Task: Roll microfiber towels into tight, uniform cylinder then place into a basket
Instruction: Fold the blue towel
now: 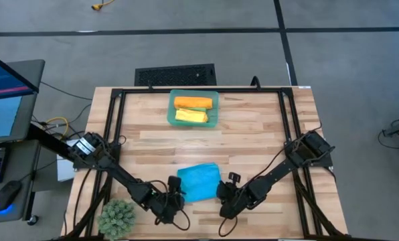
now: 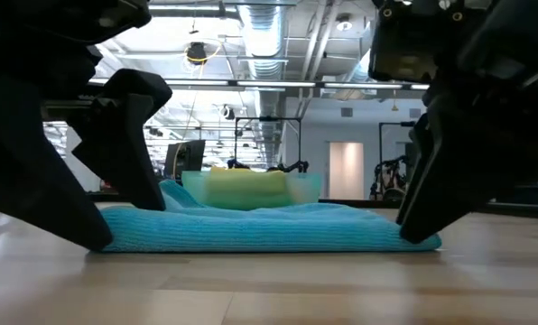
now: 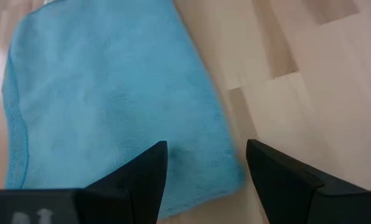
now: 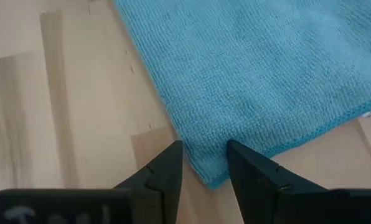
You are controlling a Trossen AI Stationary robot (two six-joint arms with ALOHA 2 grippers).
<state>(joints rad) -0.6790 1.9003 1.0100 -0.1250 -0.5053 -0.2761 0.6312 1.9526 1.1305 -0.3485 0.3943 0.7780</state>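
A bright blue towel (image 1: 199, 182) lies flat on the table's near middle; it also shows in the low view (image 2: 269, 227). My left gripper (image 1: 176, 199) is open, low at the towel's near left corner (image 3: 226, 177), which lies between its fingers. My right gripper (image 1: 224, 199) is open with a narrow gap, low at the towel's near right corner (image 4: 205, 173), one finger on each side. The teal basket (image 1: 214, 120) at the far middle holds an orange roll (image 1: 193, 102) and a yellow roll (image 1: 191, 116). My left gripper slants down from the near side with one finger (image 3: 149, 177) over the towel's near edge and the other (image 3: 269, 177) over bare wood; I cannot tell whether it touches the cloth. My right gripper's fingers (image 4: 168, 168) stand astride the corner tip; I cannot tell whether they touch it.
A spiky green plant ball (image 1: 117, 217) sits at the table's near left corner, beside my left arm. Black frame rails (image 1: 112, 127) run along the table's left, right and far sides. Bare wood (image 1: 253, 140) lies between the towel and the basket.
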